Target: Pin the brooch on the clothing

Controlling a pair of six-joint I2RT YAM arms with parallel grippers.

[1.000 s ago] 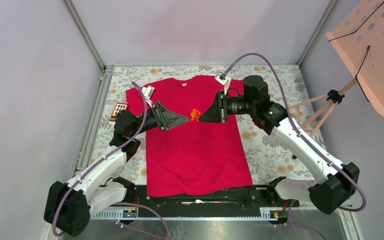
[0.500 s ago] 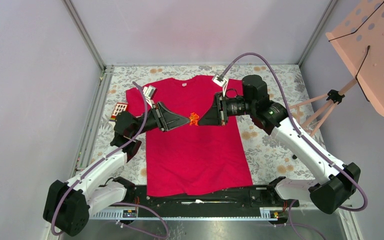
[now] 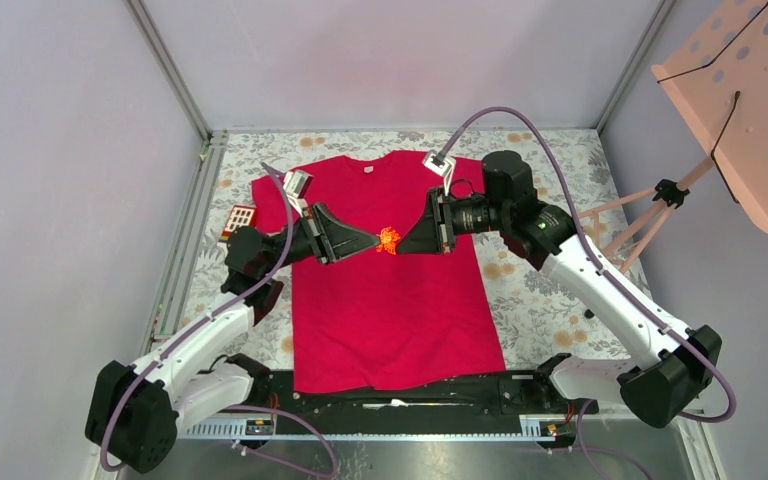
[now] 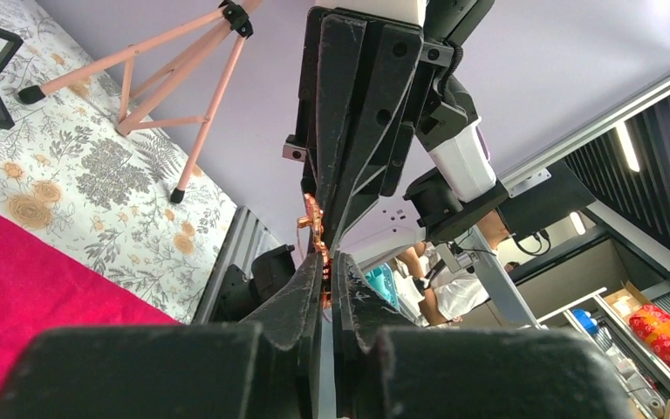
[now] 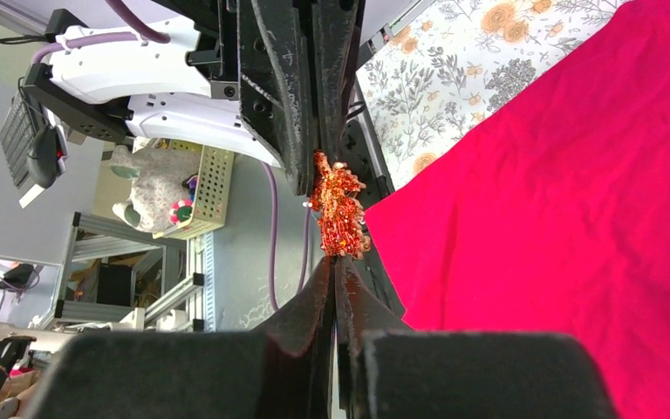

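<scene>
The red T-shirt (image 3: 390,300) lies flat on the floral tablecloth, neck at the far side. The small orange-and-yellow brooch (image 3: 388,238) hangs above the shirt's chest between both grippers. My left gripper (image 3: 373,240) comes in from the left and is shut on the brooch's edge; in the left wrist view (image 4: 327,257) the brooch (image 4: 315,229) shows edge-on at the tips. My right gripper (image 3: 404,240) comes in from the right, tip to tip with the left. In the right wrist view (image 5: 336,260) it is shut on the bottom of the brooch (image 5: 337,205).
A small open case (image 3: 241,216) lies on the tablecloth by the shirt's left sleeve. A pink perforated stand (image 3: 745,110) leans over the right side, its tripod legs (image 3: 628,220) on the table's right edge. Metal frame rails border the table.
The right gripper tip and the brooch have shifted slightly toward the near side. The two tips now sit closer together around the brooch.
</scene>
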